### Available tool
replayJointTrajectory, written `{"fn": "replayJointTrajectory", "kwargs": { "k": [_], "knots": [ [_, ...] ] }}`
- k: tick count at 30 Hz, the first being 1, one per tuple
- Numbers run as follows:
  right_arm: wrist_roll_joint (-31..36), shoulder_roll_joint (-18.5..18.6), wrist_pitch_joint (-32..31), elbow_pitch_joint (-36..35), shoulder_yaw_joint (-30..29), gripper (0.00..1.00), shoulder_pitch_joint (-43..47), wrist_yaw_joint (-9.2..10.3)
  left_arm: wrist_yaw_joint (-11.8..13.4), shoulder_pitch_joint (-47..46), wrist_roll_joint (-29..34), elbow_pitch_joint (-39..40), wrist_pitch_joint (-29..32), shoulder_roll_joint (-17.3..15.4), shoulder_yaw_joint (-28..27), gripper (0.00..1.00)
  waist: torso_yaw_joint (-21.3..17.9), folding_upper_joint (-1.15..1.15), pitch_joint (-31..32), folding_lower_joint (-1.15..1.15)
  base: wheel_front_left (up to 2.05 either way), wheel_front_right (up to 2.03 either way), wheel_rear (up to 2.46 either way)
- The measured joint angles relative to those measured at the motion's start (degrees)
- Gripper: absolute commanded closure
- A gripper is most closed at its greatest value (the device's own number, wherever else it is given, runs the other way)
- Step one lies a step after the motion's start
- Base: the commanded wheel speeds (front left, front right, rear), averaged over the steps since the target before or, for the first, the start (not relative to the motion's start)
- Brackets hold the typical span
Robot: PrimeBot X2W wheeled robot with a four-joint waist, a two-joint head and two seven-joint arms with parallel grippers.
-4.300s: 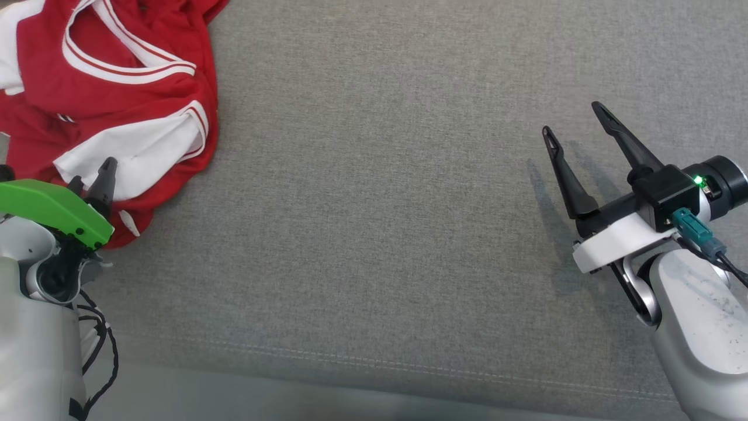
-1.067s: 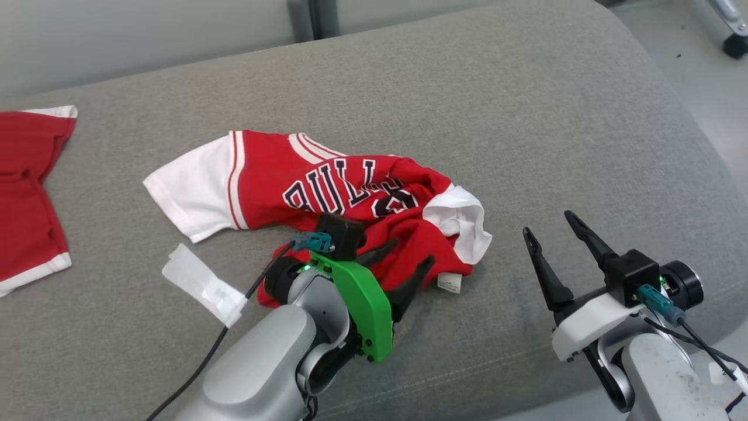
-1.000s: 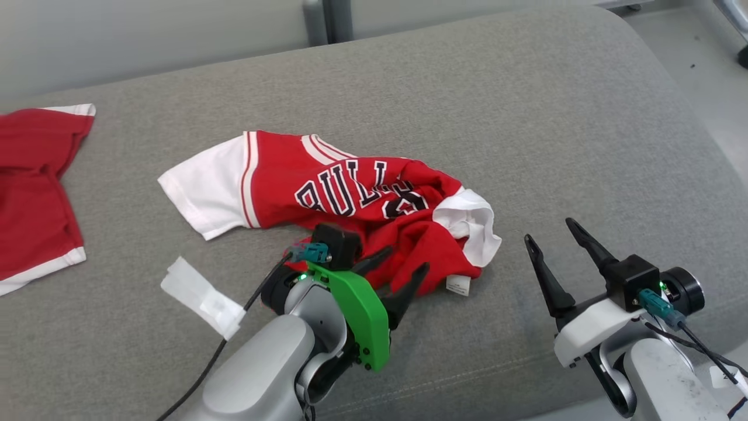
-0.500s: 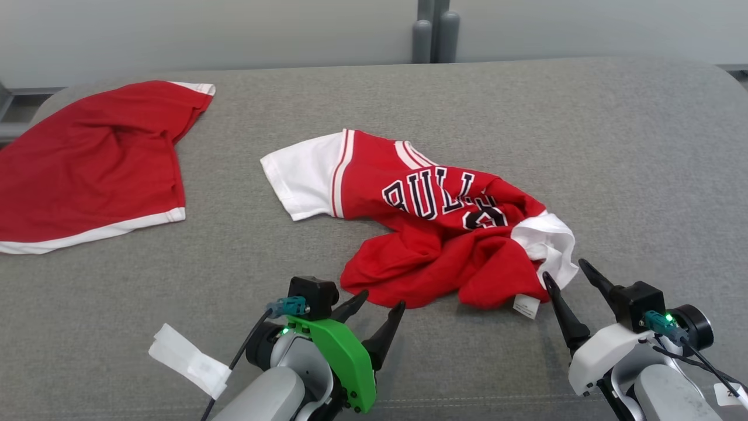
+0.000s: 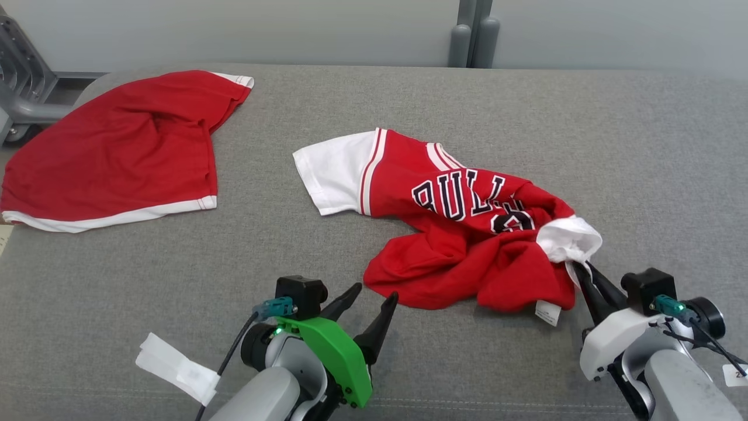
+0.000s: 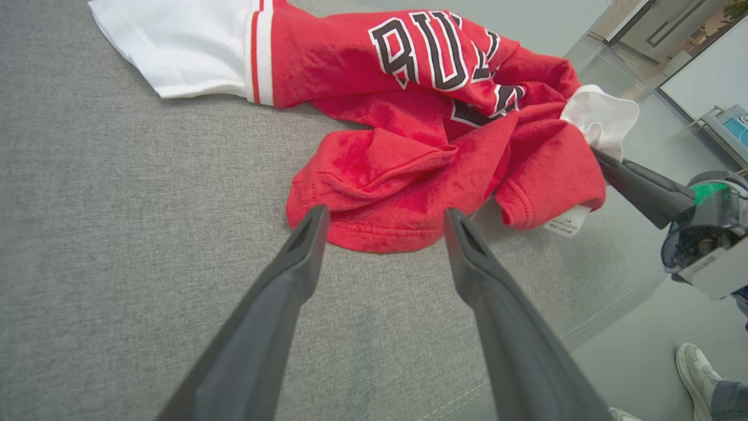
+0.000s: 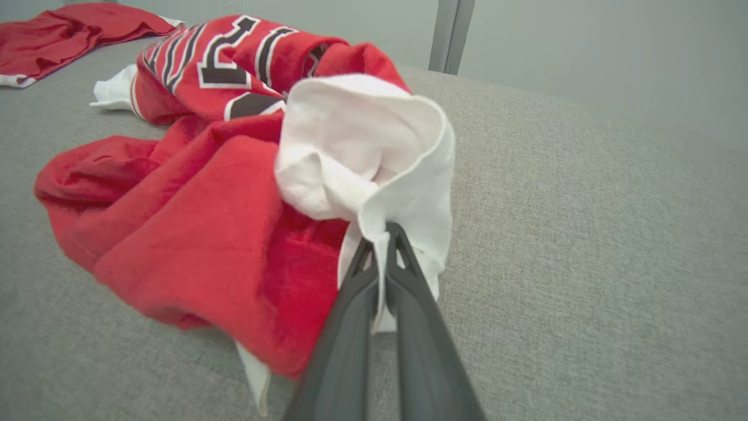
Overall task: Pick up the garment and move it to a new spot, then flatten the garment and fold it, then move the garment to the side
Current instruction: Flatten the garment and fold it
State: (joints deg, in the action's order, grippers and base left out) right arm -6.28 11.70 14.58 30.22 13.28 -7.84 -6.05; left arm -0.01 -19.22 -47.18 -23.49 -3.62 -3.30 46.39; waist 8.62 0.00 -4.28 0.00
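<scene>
The right gripper (image 5: 579,270), open beside the cloth half a second ago, is now clamped on the white sleeve (image 5: 570,241) at the right end of the red Bulls jersey (image 5: 461,234), which lies crumpled mid-way across the grey cloth-covered table (image 5: 643,146). The left gripper (image 5: 374,292) stays spread wide, empty, just short of the near red hem. With one corner pinched, flattening can likely begin once the left takes hold too.
</scene>
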Motion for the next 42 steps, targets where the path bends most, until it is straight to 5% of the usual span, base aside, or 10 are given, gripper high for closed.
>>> {"fn": "replayJointTrajectory", "kwargs": {
  "k": [12,20,26,42],
  "knots": [
    [-10.51,-0.62,-3.6,-4.9,1.53,1.0,-9.0,-1.09,-1.1,0.67,-1.82,0.15,-0.22,0.24,1.21,0.0,-1.26,0.0,-0.1,0.0,0.0,0.0,0.0],
    [-22.39,-0.37,-13.85,-13.56,19.39,1.0,-15.39,-1.08,-2.26,0.58,-3.32,0.77,-0.74,0.47,2.11,0.0,-1.17,0.0,0.2,0.0,0.0,0.0,0.0],
    [-30.41,-0.73,-19.9,-18.78,26.09,1.0,-19.44,-1.08,-2.5,0.49,-4.21,0.74,-0.75,0.49,2.38,0.0,0.0,0.0,0.09,0.0,0.0,0.0,0.0],
    [-42.77,-3.18,-27.75,-14.13,20.46,1.0,-25.05,-1.07,-2.49,0.04,-7.12,0.63,-2.31,0.52,2.92,0.0,5.26,0.0,-0.38,0.0,0.0,0.0,0.0]
  ]
}}
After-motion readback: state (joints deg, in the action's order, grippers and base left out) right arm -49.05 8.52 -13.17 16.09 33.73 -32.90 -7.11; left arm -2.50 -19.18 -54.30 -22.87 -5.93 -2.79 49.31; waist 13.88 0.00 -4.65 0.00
